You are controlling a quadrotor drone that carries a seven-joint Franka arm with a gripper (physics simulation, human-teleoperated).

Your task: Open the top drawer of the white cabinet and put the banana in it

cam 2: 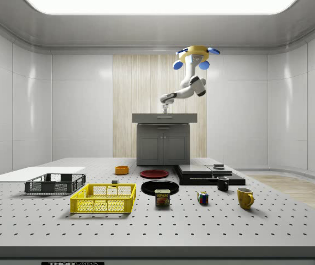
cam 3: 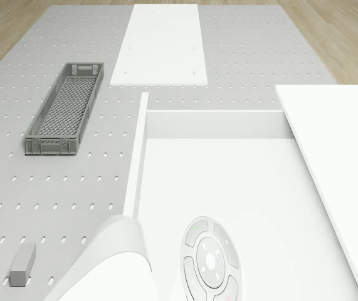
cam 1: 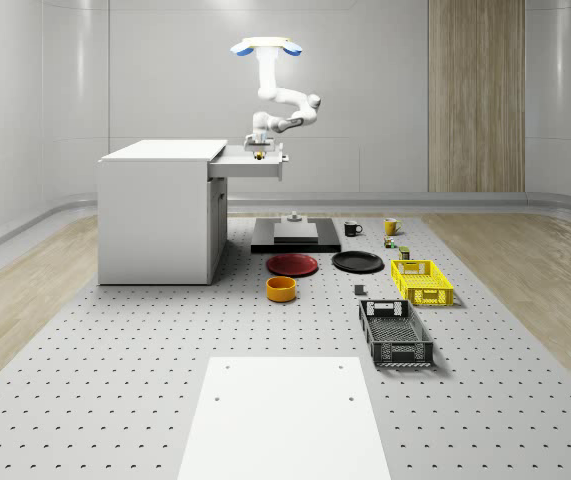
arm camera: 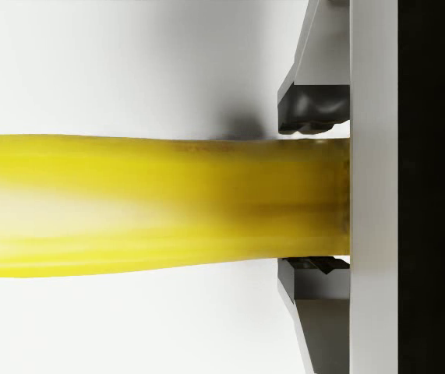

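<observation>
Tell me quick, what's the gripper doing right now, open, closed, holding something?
Gripper: closed on the banana, over the open top drawer of the white cabinet; the drone hovers above.

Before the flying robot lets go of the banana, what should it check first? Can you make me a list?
1. Is the top drawer of the white cabinet open? Ok, it is pulled out.
2. Is the banana in the grip? Ok, the fingers sit on both sides of it in the wrist view.
3. Is the gripper over the drawer? Ok, it hangs just above it in the whole-scene view.
4. Is the drone in a good spot? Ok, it hovers high above the drawer's end of the cabinet.
5. Is the banana touching the drawer's floor? Cannot tell.
</observation>
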